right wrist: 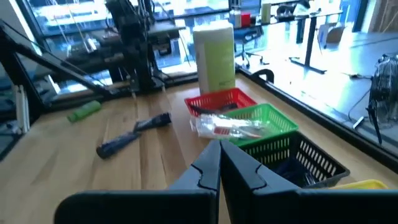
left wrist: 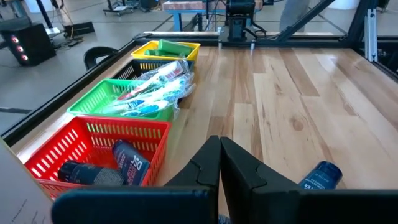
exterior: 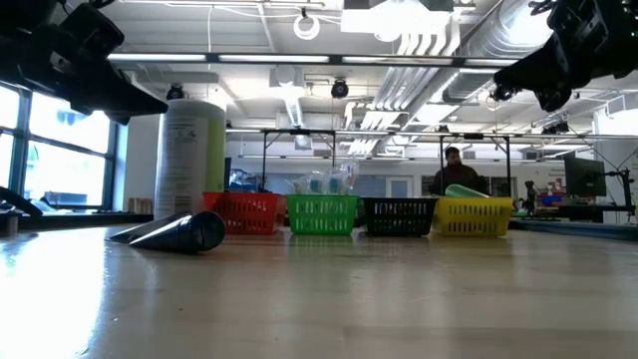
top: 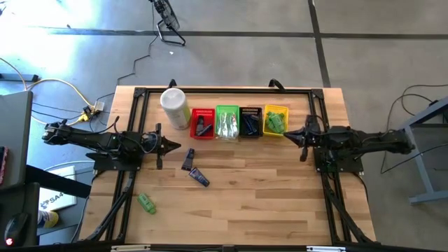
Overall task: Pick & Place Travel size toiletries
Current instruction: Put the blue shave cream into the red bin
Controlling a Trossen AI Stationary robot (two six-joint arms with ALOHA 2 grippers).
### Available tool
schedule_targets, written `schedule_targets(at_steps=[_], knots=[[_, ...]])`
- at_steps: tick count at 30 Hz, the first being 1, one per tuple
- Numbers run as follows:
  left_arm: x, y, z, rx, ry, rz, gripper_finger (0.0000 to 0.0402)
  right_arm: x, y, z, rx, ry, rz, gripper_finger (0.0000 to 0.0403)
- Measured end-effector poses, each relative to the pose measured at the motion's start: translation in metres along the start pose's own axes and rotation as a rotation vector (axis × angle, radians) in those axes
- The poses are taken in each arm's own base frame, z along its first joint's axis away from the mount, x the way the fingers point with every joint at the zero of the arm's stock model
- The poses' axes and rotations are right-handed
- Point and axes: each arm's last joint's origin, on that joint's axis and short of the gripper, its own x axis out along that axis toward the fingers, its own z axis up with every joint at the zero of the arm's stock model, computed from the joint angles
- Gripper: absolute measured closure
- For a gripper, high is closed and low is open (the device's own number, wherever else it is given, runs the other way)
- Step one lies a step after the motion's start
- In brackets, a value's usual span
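Observation:
Two dark tubes (top: 187,159) (top: 199,176) lie flat on the wooden table, and a green mini bottle (top: 146,203) lies near the front left. More dark tubes (left wrist: 124,165) lie in the red basket (top: 203,122). Clear-wrapped sticks (left wrist: 155,93) fill the green basket (top: 227,122), blue and black pieces the black basket (top: 250,121), and green bottles (left wrist: 174,46) the yellow basket (top: 276,119). My left gripper (top: 183,146) hovers shut just left of the loose tubes. My right gripper (top: 287,133) hovers shut beside the yellow basket. Neither holds anything.
A tall white canister (top: 173,105) stands upright left of the red basket. Black frame rails (top: 224,89) run along the table's back and sides. Bare wood (top: 266,196) spreads across the middle and front. A person (exterior: 454,170) stands in the room behind the table.

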Motion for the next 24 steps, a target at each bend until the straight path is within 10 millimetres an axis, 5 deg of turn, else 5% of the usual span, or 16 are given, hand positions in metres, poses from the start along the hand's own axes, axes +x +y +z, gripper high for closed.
schedule_targets(at_steps=[12, 24], knots=[[0.0, 0.0, 0.0, -0.076, 0.001, -0.012, 0.0394, 0.004, -0.001, -0.019, 0.024, -0.064, 0.059, 0.04], [0.001, -0.002, 0.012, -0.235, -0.116, -0.048, 0.0394, 0.004, 0.0, -0.016, 0.015, -0.108, 0.064, 0.04]])
